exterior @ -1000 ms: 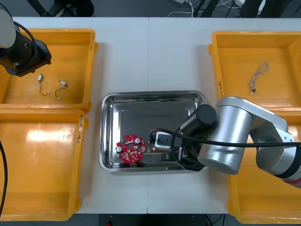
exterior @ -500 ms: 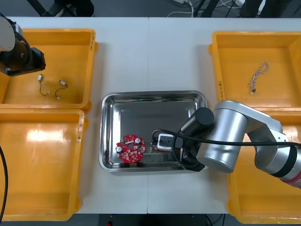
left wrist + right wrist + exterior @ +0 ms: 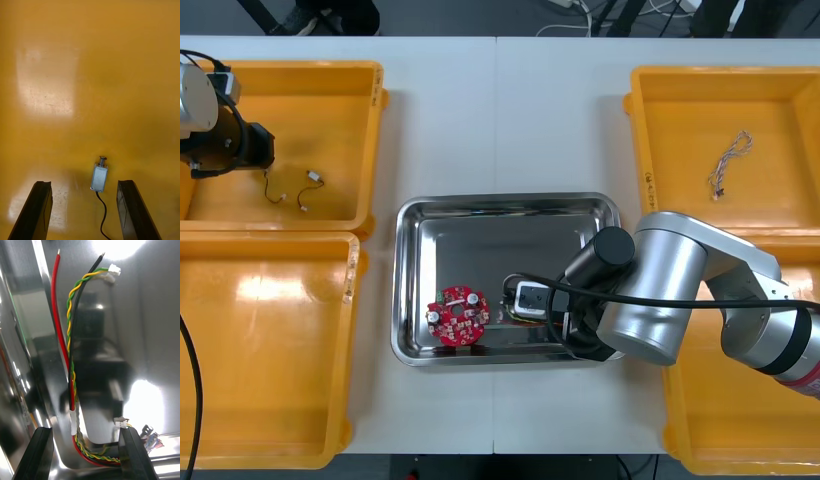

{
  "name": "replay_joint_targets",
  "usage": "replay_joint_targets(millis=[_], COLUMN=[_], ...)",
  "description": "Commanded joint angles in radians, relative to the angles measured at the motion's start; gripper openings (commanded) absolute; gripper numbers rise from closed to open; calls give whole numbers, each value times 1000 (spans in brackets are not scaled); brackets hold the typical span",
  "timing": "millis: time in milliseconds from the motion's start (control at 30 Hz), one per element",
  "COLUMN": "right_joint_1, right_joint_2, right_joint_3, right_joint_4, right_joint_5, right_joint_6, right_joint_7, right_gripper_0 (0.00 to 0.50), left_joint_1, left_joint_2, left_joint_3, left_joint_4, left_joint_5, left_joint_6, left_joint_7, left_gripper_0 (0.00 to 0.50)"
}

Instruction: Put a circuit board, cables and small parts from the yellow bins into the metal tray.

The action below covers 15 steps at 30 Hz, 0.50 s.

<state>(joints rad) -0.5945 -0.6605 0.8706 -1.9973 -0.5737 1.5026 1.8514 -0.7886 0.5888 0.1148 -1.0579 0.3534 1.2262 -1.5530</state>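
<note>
The right fingers (image 3: pixel 133 453) stand open at the five o'clock corner of the metal tray (image 3: pixel 480 210), a cable bundle (image 3: pixel 71 352) lying between them and the red circuit board (image 3: pixel 457 316) at seven, while the left fingers (image 3: pixel 37 210) hang open astride a small metal part (image 3: pixel 99 177) in the ten o'clock yellow bin (image 3: pixel 330 80).

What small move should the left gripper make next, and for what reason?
Probably lower the left gripper straight down, then shut it. Its open fingers stand on either side of the small metal part, which lies on the yellow bin floor, not yet held. The right gripper stands open in the metal tray, over the cables.
</note>
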Motion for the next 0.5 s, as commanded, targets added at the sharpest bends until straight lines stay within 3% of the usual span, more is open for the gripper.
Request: replay_joint_targets(millis=[33,500], right_joint_1=[-39,-117], right_joint_2=[-4,107], right_joint_3=[-47,-386], right_joint_4=[-47,-83], right_joint_5=[-18,-170], right_joint_6=[59,412], right_joint_7=[31,19], right_gripper_0=[500,500], left_joint_1=[-50,-50], left_joint_2=[49,49], left_joint_3=[-33,-81], left_joint_4=[3,79], left_joint_5=[10,65], left_joint_6=[-24,-97], left_joint_7=[-27,-67], left_gripper_0=[500,500])
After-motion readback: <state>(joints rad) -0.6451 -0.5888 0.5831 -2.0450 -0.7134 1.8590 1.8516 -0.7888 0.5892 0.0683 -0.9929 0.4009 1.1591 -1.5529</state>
